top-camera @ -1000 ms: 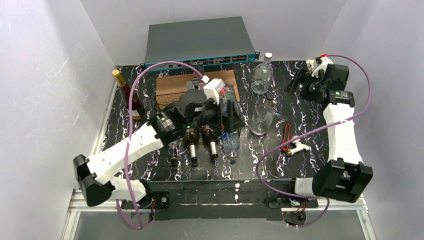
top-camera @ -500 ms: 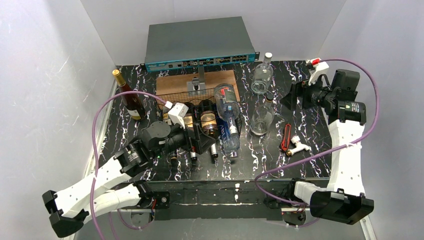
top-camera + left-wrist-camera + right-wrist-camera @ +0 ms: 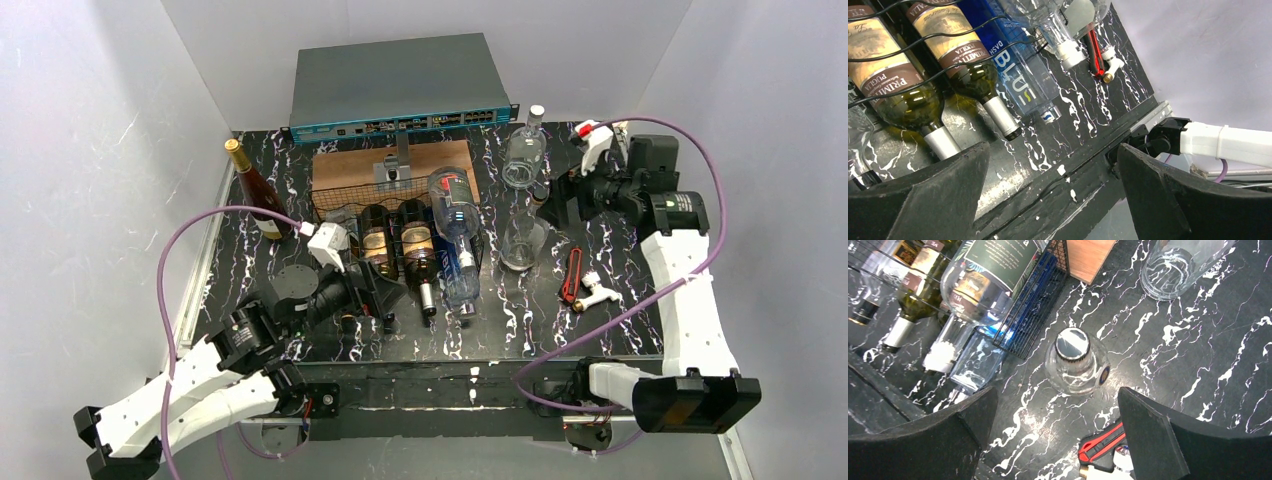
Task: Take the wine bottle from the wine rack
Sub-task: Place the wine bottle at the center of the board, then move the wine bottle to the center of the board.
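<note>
On the black marbled table (image 3: 620,250), the wine rack (image 3: 335,200) sits in the middle toward the back, just in front of a wooden board (image 3: 440,160). A first wine bottle (image 3: 378,243) and a second wine bottle (image 3: 414,243) lie side by side in the rack's cradles. Both are dark green with tan and brown labels, and their necks point toward the near edge. A blue bottle (image 3: 462,275) lies at the right end of the rack. A clear bottle (image 3: 450,205) with a dark label and a white cap rests on top of the blue one, slanted. Neither wine bottle has been lifted out.

At the front of the rack, the left gripper (image 3: 1052,147) hangs low beside the bottle necks, touching none of them. Its jaws are spread wide with nothing between them.

Over the right half of the table, the right gripper (image 3: 1057,390) points down, jaws likewise wide and empty. A silver-capped bottle (image 3: 1075,362) of clear glass stands upright below it, just beside the rack's right end. A red-handled tool (image 3: 573,275) lies nearer the front. A tall bottle (image 3: 255,195) with a gold top stands upright to the left of the rack, apart from it. A gray network switch (image 3: 400,85) sits behind the board.
</note>
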Available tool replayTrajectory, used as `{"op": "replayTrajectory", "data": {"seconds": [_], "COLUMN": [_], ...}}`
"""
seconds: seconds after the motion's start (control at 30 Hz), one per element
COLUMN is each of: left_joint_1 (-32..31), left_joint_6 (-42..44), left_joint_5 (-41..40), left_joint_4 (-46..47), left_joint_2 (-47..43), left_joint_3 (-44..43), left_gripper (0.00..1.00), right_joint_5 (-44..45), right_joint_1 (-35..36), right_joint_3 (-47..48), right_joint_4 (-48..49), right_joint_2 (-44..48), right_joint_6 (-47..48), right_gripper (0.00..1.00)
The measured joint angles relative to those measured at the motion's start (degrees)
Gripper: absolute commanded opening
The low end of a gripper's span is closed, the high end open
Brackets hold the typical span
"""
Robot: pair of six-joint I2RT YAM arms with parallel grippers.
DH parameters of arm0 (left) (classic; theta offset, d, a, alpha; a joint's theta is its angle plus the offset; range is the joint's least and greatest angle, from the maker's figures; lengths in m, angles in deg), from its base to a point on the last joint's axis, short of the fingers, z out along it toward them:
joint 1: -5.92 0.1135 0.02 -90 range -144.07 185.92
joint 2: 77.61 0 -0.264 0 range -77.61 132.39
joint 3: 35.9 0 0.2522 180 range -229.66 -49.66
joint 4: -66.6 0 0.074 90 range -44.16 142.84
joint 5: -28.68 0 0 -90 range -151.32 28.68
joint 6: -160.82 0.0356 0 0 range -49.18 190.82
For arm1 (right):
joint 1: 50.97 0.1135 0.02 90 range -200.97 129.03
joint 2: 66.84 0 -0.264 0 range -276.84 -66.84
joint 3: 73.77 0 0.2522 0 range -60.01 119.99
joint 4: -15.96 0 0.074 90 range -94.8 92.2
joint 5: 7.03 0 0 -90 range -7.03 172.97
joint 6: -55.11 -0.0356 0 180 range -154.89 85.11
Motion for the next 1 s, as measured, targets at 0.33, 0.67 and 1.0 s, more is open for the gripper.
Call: {"op": "replayTrajectory", "data": {"seconds": [0.33,0.67,1.0], "left_joint_1": [0.0,0.0,0.0], "left_joint_6": [-1.4,-2.0,-2.5], "left_joint_5": [-2.3,-2.8,-3.3], "left_joint_4": [-1.7,-2.8,-3.0], "left_joint_2": [-1.1,-0.2,-1.6], "left_joint_3": [0.4,0.4,1.4], "left_gripper": [0.98,0.98,0.98], "right_joint_5": [9.0,13.9,16.0], "right_joint_1": [7.4,11.4,13.0], "right_joint_3": [-0.3,-0.7,-0.9], "right_joint_4": [3.6,7.2,8.6], "right_joint_2": [-5.9,-10.2,-12.1], "right_joint_6": [0.1,-0.2,-0.5], "right_gripper": [0.98,0.92,0.67]}}
